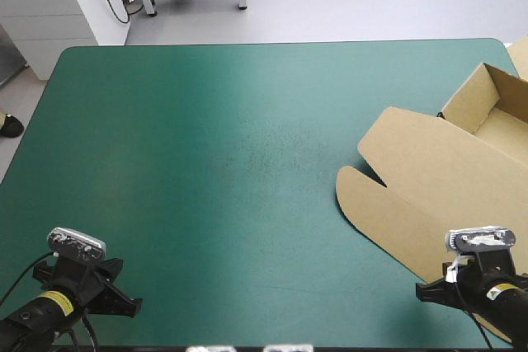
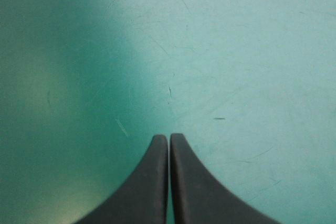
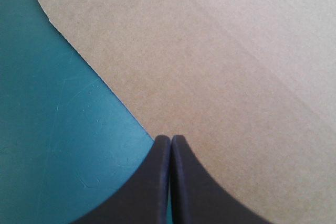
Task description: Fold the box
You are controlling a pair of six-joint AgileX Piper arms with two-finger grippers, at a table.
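A tabletop with a teal-green cover (image 1: 206,162) is filling the high view. A brown box (image 1: 429,179), cut from one sheet of cardboard, is lying at the tabletop's right side and running out past the picture's right border. It is partly formed. Toward the far right corner an open tray (image 1: 487,109) is standing with its walls raised. From the tray a broad flat lid (image 1: 412,204) is stretching toward the near edge and ending in a rounded tab (image 1: 359,191) that is pointing toward the middle of the tabletop.

The left claw (image 2: 169,139) is hanging near the tabletop's near left corner, well apart from the box. Its two black fingers are pressing together into one pointed arch and holding nothing, with only bare cover ahead of them.

The right claw (image 3: 170,139) is waiting at the near right, and its fingers are likewise meeting and empty. Their tips are hovering right above the lid's near edge, where board is giving way to cover. They are not touching the board. A faint crease (image 3: 252,56) is crossing the flat board ahead of them.

The board is looking light, thin and stiff, likely to bend cleanly only along its creases and to slide easily on the smooth cover. The lid's free near edge or the rounded tab is looking like the best place to take hold. The fingers would first need to part, slip one under the edge and pinch the sheet, while the other claw is steadying the tray so the box is not skidding away.
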